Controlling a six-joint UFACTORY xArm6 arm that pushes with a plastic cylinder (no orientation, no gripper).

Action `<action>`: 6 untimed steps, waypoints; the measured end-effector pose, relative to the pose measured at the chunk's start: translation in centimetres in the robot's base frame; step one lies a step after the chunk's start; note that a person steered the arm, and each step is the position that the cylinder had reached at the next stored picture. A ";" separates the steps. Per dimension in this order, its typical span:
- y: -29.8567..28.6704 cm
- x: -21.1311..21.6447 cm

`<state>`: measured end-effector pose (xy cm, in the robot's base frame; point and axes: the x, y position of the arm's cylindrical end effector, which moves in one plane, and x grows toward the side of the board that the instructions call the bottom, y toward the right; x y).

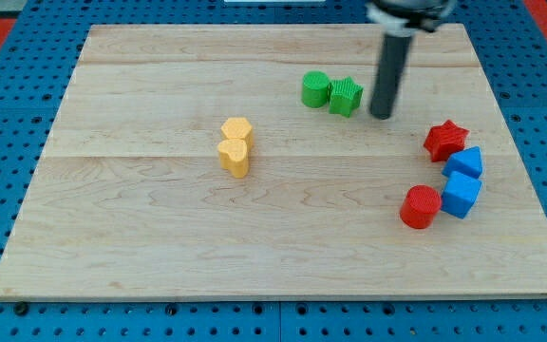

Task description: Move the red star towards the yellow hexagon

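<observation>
Red star is sitting way over on the view's right side of the wooden tabletop, so here's the layout going left to right. First come two yellow blocks touching each other near the middle-left: the yellow hexagon on top and a yellow heart-ish one just below it. Next, up toward the view's top, a green cylinder with a green star-like block right beside it. My tip is down just right of that green pair, touching nothing, well up-left of the star; it's a plain rod, so nothing gripped. Then the star, with a blue block touching it below, another blue block under that, and a red cylinder beside it.
</observation>
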<state>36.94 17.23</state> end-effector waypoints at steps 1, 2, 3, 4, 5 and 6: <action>7.4 1.0; 9.7 4.3; 7.6 6.4; -1.7 6.6; -5.7 6.4; -4.3 9.0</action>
